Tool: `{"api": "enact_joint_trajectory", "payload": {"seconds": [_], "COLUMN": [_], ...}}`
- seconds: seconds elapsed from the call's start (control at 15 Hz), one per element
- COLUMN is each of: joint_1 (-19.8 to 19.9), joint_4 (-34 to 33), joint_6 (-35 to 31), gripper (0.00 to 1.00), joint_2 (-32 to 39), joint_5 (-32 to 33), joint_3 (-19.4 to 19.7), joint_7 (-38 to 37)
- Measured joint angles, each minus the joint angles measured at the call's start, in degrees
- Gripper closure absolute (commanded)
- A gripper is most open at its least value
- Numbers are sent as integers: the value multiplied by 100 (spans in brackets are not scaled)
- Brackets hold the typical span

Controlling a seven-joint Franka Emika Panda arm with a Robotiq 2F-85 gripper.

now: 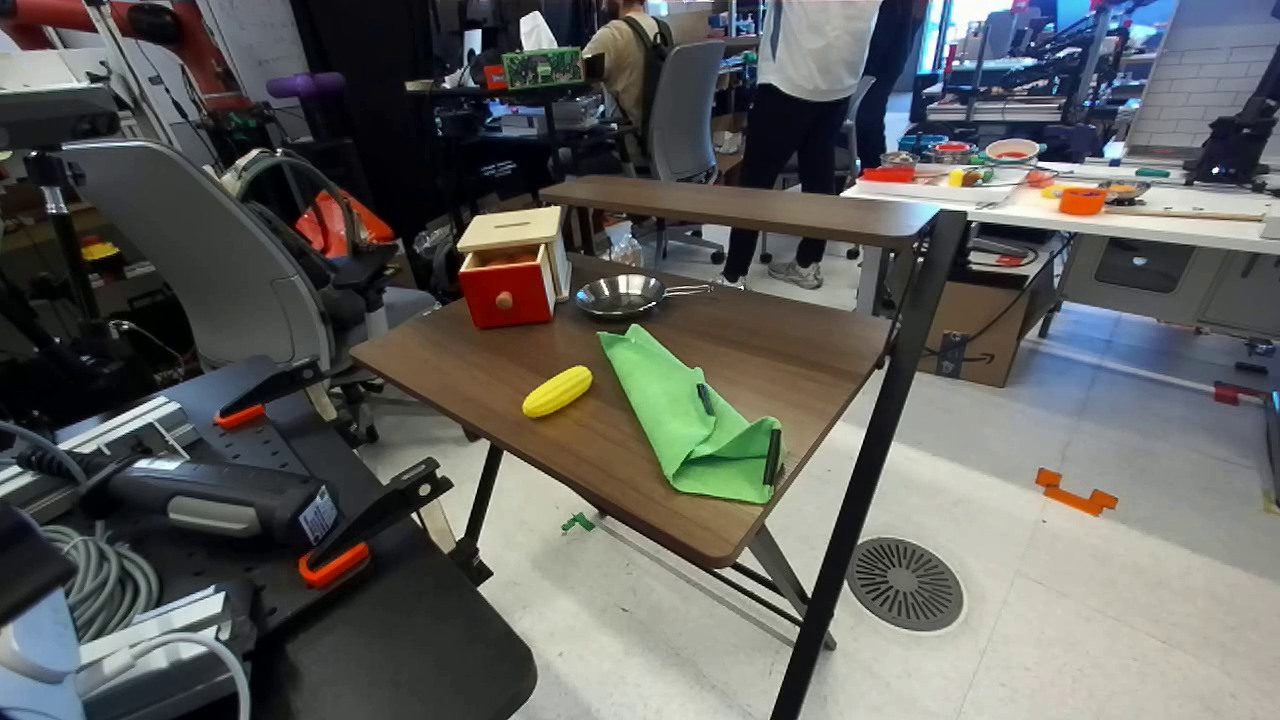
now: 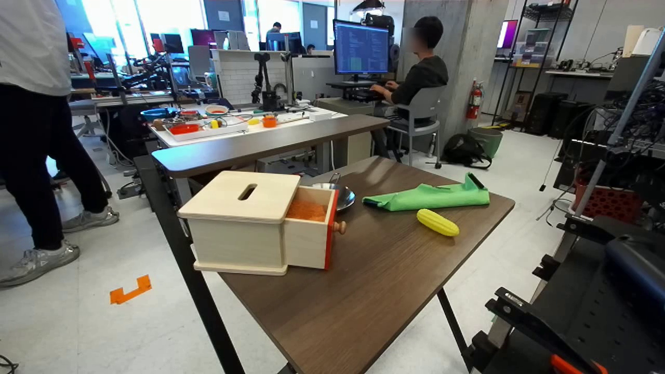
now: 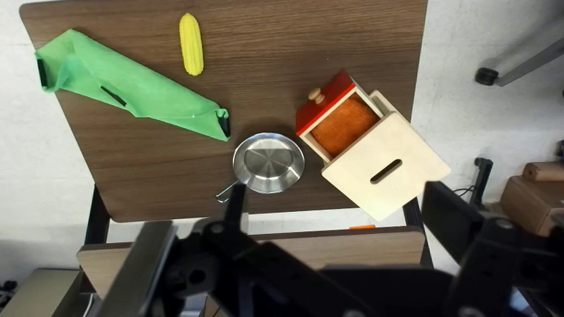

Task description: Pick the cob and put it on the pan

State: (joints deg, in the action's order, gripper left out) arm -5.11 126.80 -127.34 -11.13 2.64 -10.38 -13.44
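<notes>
"Cob in the gripper?"

"Apart from it. The jaws stand wide in the wrist view, the dark fingers blurred and the gripper's lower parts cut off by the frame."

"Where is the cob, then?"

"On the table, well apart from the fingers, its whole length showing in all three views."

"What shows near the fingers?"

"The pan, one fingertip beside its thin handle, and the wooden box, its pale top close to the other. How high the gripper hangs over either, I can't tell."

"Is the pan plain elsewhere?"

"Partly. In an exterior view the box's open drawer hides some of it."

"Anything in that drawer?"

"Something orange; what, I can't make out."

"And the green cloth?"

"Folded, near the cob, one end at the table's edge. The dark strips on it are hard to name."

"Farther out?"

"The gripper covers part of the raised shelf. In both exterior views a standing person is cut off at the top; in an exterior view a seated person has a blurred face."
</notes>
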Motion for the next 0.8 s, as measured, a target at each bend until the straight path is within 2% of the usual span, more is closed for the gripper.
{"api": "enact_joint_trajectory", "payload": {"seconds": [0.47, 0.8], "joint_1": [45, 66], "joint_4": [-34, 65], "joint_6": [-1226, -1784], "gripper": [0, 0], "joint_2": [1104, 1653], "joint_5": [81, 159], "joint_3": [211, 536], "joint_7": [0, 0]}}
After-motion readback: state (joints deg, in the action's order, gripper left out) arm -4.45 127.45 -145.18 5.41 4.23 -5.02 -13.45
